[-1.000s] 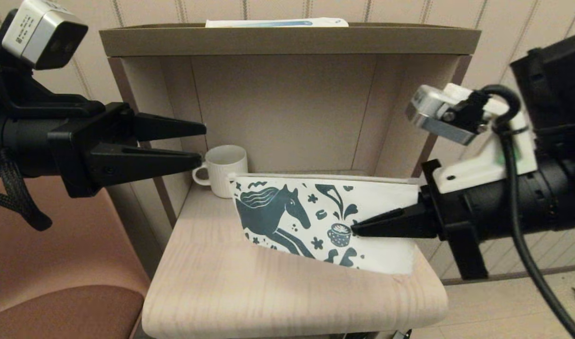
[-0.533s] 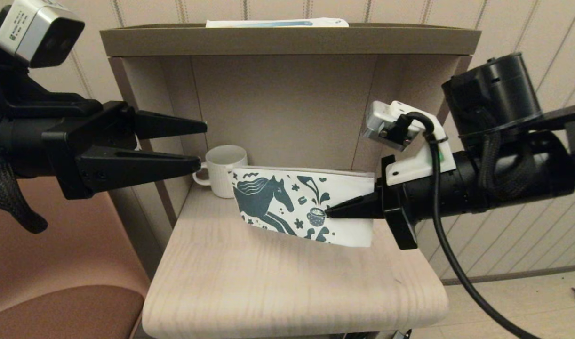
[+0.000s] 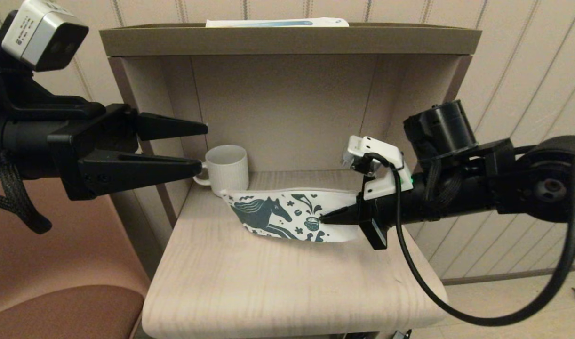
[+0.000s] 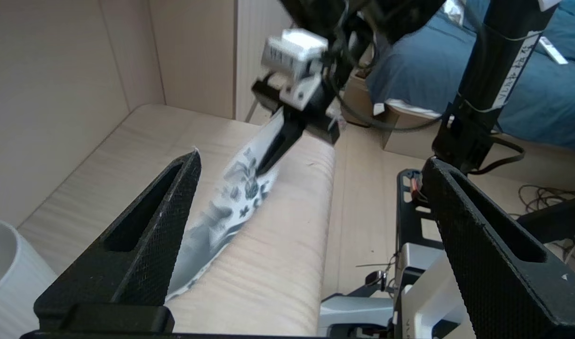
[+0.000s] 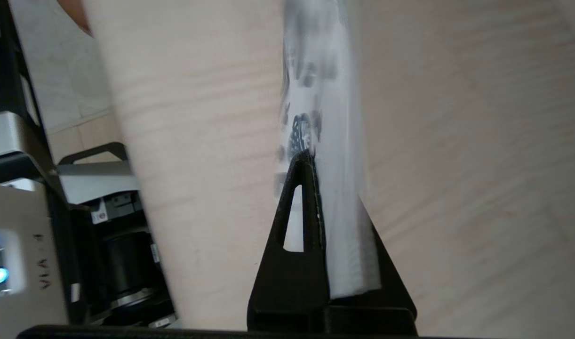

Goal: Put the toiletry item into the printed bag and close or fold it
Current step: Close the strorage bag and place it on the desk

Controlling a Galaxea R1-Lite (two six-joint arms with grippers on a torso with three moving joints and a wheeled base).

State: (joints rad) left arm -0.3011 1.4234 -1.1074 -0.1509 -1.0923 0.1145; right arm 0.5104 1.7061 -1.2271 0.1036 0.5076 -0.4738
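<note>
Clearly the right hand (image 3: 321, 219) is clamped on the printed bag (image 3: 287, 214), whose long axis runs out ahead of its fingertips toward the idle, wide-open left hand (image 3: 200, 146); toiletry item unseen

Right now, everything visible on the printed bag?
The printed bag is a flat white pouch, fabric-like, with a dark teal horse, cup, stars and leaves. It leans tilted on the pale wood shelf, its far end beside the cream mug. The right gripper is shut on its other end.
</note>
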